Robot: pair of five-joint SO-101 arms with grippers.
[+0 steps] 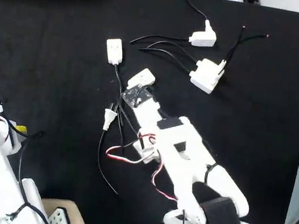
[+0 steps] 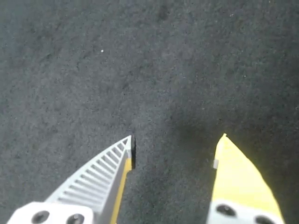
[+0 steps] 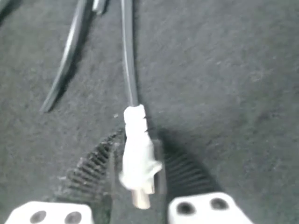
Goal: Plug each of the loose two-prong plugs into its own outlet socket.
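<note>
A: Which step is going on?
B: The right hand [image 3: 138, 145] is clamping a plug [image 3: 137, 163] mid-table. The left hand [image 2: 177, 140] is gaping wide over the table [image 2: 140, 56].
A: And next?
B: Probably aiming the prongs at the socket [image 1: 114, 50], at the right hand's eleven o'clock.

Held plug [image 3: 137, 156], loose plug [image 1: 109, 118] lying flat
</note>
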